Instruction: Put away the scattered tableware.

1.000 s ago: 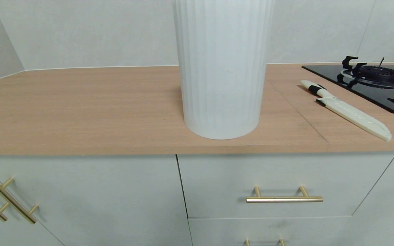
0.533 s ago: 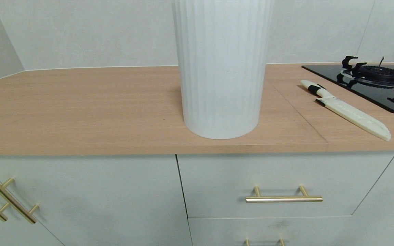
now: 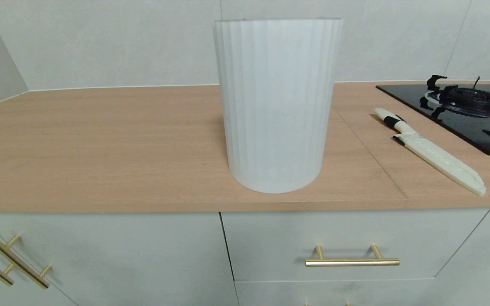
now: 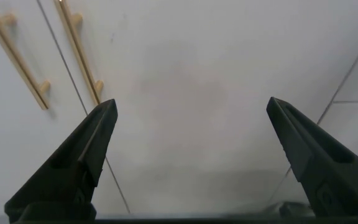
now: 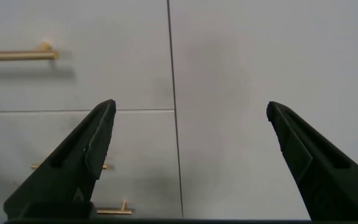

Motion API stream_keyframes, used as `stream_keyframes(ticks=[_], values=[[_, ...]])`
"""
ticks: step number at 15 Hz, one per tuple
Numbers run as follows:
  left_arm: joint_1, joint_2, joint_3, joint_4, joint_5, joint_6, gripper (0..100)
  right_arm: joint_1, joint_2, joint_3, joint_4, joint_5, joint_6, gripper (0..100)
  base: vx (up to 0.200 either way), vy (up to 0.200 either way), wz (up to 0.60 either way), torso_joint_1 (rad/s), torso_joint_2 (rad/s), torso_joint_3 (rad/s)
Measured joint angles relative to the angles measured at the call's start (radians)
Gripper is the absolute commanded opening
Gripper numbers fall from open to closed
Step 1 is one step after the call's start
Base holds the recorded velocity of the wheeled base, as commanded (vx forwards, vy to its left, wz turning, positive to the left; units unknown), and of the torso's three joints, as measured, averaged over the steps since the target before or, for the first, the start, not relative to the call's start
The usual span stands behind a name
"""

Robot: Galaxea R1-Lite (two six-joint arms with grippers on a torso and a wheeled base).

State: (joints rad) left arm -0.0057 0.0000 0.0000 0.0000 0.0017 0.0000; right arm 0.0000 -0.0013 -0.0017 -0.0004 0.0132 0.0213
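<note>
Only the camera has shifted since the earlier frames: the whole head view now sits lower, bringing the top rim of the tall container into sight, while the things keep their places on the counter.

At the far left, below the counter edge, pale grey cabinet doors (image 3: 100,259) carry slanted brushed-gold bar handles (image 3: 19,263). The left gripper (image 4: 190,102) hangs in front of such a door, its two dark fingers (image 4: 79,162) spread wide with nothing between them.

A light-brown wooden countertop (image 3: 100,148) runs across the scene against a pale tiled wall (image 3: 100,42). Near its middle, close to the near edge, a tall white ribbed cylindrical container (image 3: 275,106) stands upright. Below it and slightly right, a grey drawer front (image 3: 347,242) bears a level gold bar handle (image 3: 352,262).

To the right of the container and apart from it, a cream-bladed kitchen knife with a cream-and-black handle (image 3: 430,151) lies flat on the countertop. It lies aslant, handle toward the far side and tip toward the near right edge. Just beyond it, at the far right, a black glass hob (image 3: 462,112) is set into the counter, with a black burner grate (image 3: 474,100) on it.

The right gripper (image 5: 189,104) faces grey drawer fronts with gold handles (image 5: 17,55), its dark fingers (image 5: 79,162) likewise held wide apart and gripping nothing.
</note>
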Motion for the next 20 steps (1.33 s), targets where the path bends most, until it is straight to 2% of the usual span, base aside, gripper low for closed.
stream_keyframes(ticks=[8, 20], values=[[0.000, 0.000, 0.000, 0.000, 0.000, 0.000, 100, 0.000, 0.000, 0.000, 0.000, 0.000, 0.000, 100, 0.000, 0.000, 0.00, 0.167, -0.48, -0.294], [0.000, 0.000, 0.000, 0.000, -0.001, 0.000, 100, 0.000, 0.000, 0.000, 0.000, 0.000, 0.000, 100, 0.000, 0.000, 0.00, 0.224, -0.50, -0.289]])
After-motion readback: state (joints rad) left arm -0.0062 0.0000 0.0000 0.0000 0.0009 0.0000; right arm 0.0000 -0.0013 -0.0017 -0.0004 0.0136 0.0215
